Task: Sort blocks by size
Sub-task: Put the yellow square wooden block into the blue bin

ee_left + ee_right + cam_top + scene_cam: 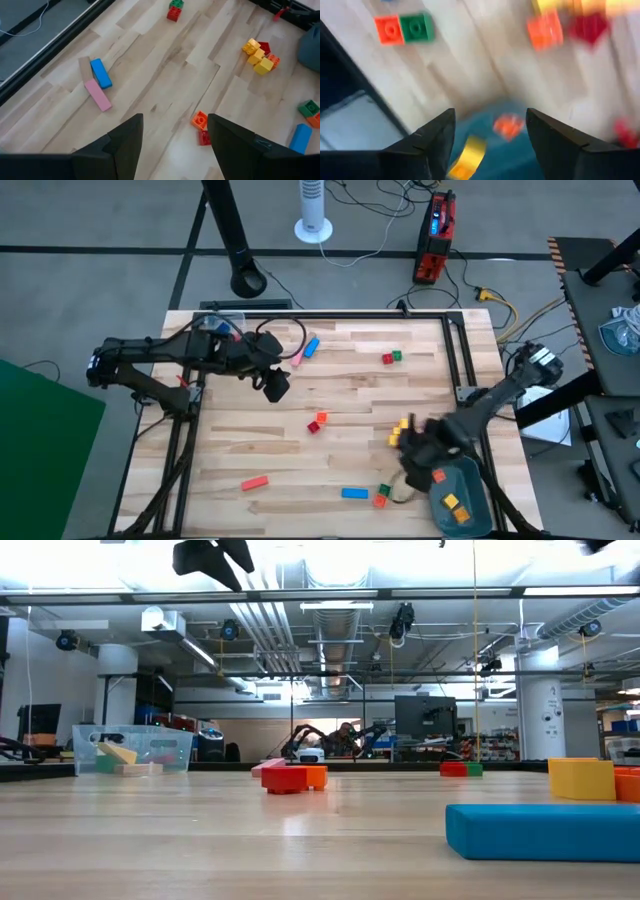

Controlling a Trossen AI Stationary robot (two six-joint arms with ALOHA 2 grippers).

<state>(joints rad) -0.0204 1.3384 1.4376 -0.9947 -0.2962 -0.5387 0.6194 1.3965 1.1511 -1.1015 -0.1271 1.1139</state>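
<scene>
Blocks lie scattered on the wooden table. A blue bar [311, 346] and a pink bar [297, 358] lie at the far side, next to a red-green pair [390, 357]. A red-orange pair [317, 422] and a yellow cluster [402, 427] lie mid-table. A red bar [255, 482], a blue bar [354, 493] and an orange-green pair [382, 496] lie near the front. My left gripper [175, 145] is open and empty above the table, left of centre [275, 385]. My right gripper [490, 145] is open by the grey-blue tray [470, 480], over its far left edge [415, 455]. A yellow block [467, 159] and an orange block [507, 125] show in the tray below it.
A clear plastic box [215, 326] holding a few pieces stands at the far left corner and also shows in the low view [135, 750]. A black frame rail [460, 350] runs along the far and right edges. Bare wood lies between the block groups.
</scene>
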